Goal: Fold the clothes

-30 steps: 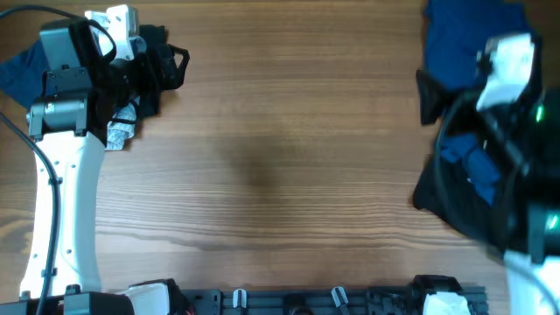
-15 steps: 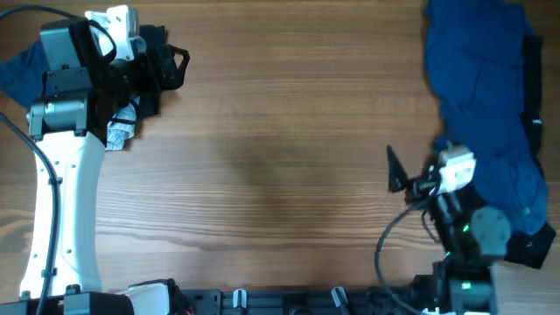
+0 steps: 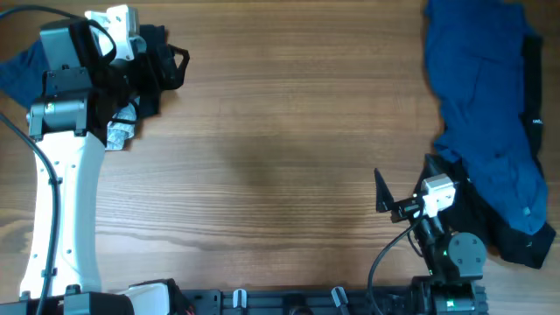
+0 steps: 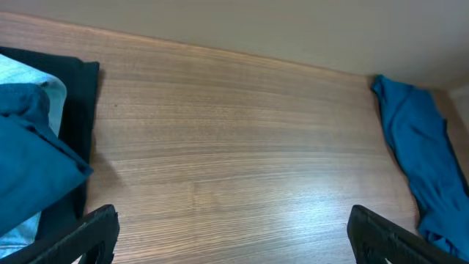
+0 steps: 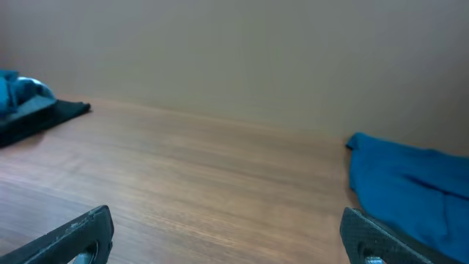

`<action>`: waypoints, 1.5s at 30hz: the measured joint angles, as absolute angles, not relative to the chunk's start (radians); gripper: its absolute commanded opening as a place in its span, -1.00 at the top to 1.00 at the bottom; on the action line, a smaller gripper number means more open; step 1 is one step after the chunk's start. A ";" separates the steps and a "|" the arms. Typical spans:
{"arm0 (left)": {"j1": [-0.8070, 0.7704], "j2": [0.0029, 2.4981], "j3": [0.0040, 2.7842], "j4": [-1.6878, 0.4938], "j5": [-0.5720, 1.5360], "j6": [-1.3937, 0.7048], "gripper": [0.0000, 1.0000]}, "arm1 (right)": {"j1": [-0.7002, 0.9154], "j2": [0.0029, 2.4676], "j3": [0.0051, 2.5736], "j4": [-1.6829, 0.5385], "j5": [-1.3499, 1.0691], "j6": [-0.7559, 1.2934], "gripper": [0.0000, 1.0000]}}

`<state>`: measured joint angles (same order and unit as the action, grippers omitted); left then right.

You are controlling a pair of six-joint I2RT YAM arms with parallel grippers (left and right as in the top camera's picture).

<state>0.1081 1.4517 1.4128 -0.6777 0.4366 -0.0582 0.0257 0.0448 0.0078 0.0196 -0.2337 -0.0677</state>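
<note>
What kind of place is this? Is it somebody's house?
Probably a robot lab or workshop, not a house. A white robot arm and a second arm with cables sit at a wooden table, and blue clothes are laid out, likely for folding practice.

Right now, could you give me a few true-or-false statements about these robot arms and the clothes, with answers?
1. The left gripper and right gripper both stand open, holding nothing. True.
2. A blue garment lies on the table's right side. True.
3. The right gripper clutches the blue garment. False: it is beside it, over bare wood.
4. A garment is spread across the table's middle. False: the wood there is bare.
</note>
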 measured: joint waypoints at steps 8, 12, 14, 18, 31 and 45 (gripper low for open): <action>0.108 1.452 1.413 -0.677 0.437 -0.058 -0.99 | 0.028 0.019 0.007 0.011 -0.197 -0.068 -1.00; 0.108 1.452 1.413 -0.678 0.437 -0.059 -0.99 | 0.028 0.019 0.007 0.011 -0.197 -0.068 -1.00; 0.108 1.452 1.413 -0.678 0.437 -0.058 -0.99 | 0.028 0.019 0.007 0.012 -0.197 -0.068 -1.00; 0.108 1.452 1.413 -0.678 0.437 -0.058 -0.99 | 0.028 0.019 0.007 0.011 -0.197 -0.068 -0.99; 0.108 1.452 1.413 -0.678 0.437 -0.058 -1.00 | 0.028 0.019 0.007 0.011 -0.197 -0.065 -0.99; 0.091 1.402 1.411 -0.837 0.457 -0.058 -1.00 | 0.028 0.019 0.007 0.012 -0.197 -0.065 -0.99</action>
